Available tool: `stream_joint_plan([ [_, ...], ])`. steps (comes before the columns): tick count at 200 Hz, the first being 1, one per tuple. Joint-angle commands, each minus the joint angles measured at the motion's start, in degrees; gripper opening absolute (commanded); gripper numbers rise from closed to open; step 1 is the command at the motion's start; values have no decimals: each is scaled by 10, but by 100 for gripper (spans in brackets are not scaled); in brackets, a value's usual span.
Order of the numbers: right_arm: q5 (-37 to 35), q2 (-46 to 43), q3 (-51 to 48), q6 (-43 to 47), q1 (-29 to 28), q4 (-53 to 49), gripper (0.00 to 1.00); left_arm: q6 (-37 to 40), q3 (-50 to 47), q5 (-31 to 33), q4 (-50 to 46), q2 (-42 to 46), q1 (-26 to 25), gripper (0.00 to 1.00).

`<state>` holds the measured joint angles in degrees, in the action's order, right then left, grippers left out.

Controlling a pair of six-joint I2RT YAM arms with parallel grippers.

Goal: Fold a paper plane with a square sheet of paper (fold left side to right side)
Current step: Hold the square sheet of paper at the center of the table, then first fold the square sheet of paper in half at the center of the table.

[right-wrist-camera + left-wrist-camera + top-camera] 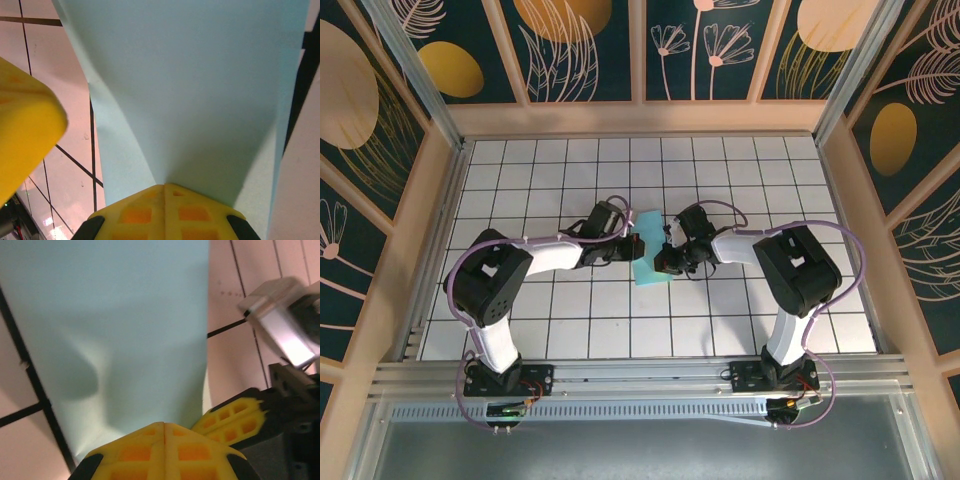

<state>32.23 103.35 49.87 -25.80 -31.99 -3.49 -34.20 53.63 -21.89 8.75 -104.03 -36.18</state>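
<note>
The light-blue square sheet of paper (649,270) lies folded into a narrow strip at the middle of the white grid table (570,180). My left gripper (638,243) is shut, its tips down on the strip's left side. My right gripper (666,256) is shut too, tips on the right side. In the left wrist view the closed yellow tips (164,424) touch the paper (125,315), which bulges slightly, and the right gripper's fingers (235,417) sit close by. In the right wrist view the closed tips (164,186) meet the paper (190,75), where its upper layer slopes down over a lower one. No paper plane shape shows.
Low wooden walls (450,200) ring the table on three sides, and a metal rail (640,375) runs along the near edge by the arm bases. The left gripper's yellow finger (25,130) shows blurred at the left of the right wrist view.
</note>
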Motion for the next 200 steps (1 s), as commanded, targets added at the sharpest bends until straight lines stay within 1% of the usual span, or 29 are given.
stream_joint_plan([
  [1, -41, 30, -2, 11, -4, -29, 0, -8, 14, -14, -9, -12, 9, 2],
  [66, -41, 35, -3, 16, -2, -31, 0, 2, 14, -28, 19, -34, 24, 3],
  [126, -42, 38, -9, 19, -2, -32, 0, 5, 7, -29, 40, -56, 34, 3],
  [200, -65, 41, -6, 40, -2, -60, 0, 7, 6, 2, 45, -78, 43, 3],
])
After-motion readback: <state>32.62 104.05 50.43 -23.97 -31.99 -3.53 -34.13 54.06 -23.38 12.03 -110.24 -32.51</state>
